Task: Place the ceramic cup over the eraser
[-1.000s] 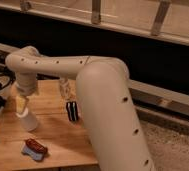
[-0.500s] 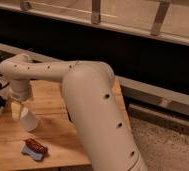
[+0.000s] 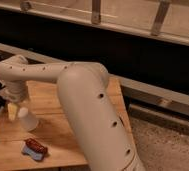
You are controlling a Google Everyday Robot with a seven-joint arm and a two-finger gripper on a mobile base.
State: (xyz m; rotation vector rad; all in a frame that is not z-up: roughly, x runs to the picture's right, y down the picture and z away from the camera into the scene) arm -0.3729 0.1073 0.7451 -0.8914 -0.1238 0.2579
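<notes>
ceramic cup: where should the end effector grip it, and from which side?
Probably across the upper side wall of the ceramic cup, coming from above-left, where the end effector hangs close beside it. The cup has no handle and looks narrower toward the top, so a span across that end should fit best. The eraser lies apart, nearer the camera.

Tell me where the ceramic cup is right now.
Camera view, left side: the ceramic cup sits right by the hand, over the wooden table, just behind the eraser.
</notes>
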